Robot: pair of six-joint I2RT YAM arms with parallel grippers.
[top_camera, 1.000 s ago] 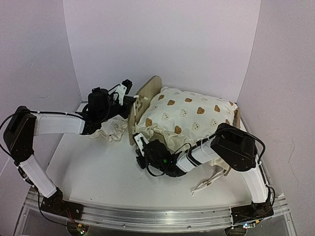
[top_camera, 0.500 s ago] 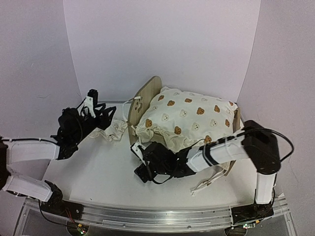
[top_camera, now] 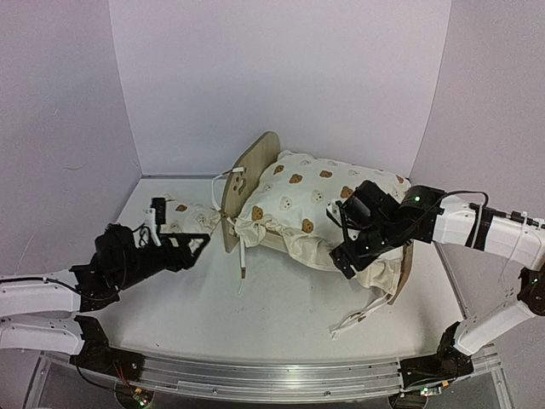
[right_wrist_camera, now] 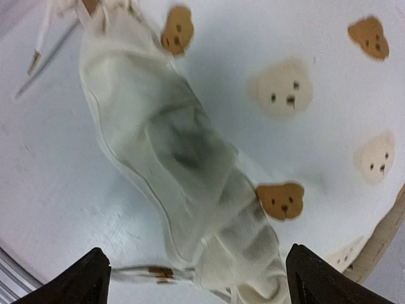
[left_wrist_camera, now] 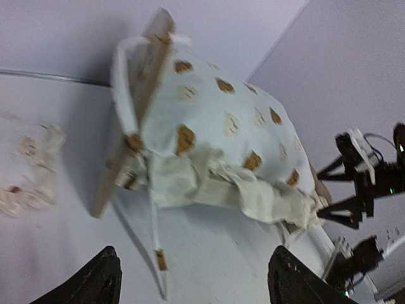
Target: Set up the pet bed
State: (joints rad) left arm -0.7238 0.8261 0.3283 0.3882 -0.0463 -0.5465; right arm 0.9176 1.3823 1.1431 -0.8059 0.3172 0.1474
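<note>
The pet bed stands at mid-table, its light-wood headboard (top_camera: 254, 162) upright and a footboard (top_camera: 404, 266) at the right. A cream bear-print cushion (top_camera: 324, 200) lies on it, covering the base, with its ruffle hanging over the near side. My left gripper (top_camera: 180, 228) is open and empty, well above the table, left of the headboard (left_wrist_camera: 155, 38) and apart from it. My right gripper (top_camera: 341, 232) is open and empty above the cushion's near ruffle (right_wrist_camera: 190, 164). Both wrist views show wide jaws, left gripper (left_wrist_camera: 193, 282), right gripper (right_wrist_camera: 202, 275).
A small bear-print pillow (top_camera: 192, 217) lies on the table left of the headboard, also at the left wrist view's edge as pillow (left_wrist_camera: 28, 168). A cushion tie (top_camera: 243, 256) trails onto the table; more ties (top_camera: 353, 317) lie near the footboard. White walls close in behind and beside.
Both grippers went from shut to open and pulled off the bed. The left arm drew back to the near left; the right arm swung right and up. A tie now hangs loose.
</note>
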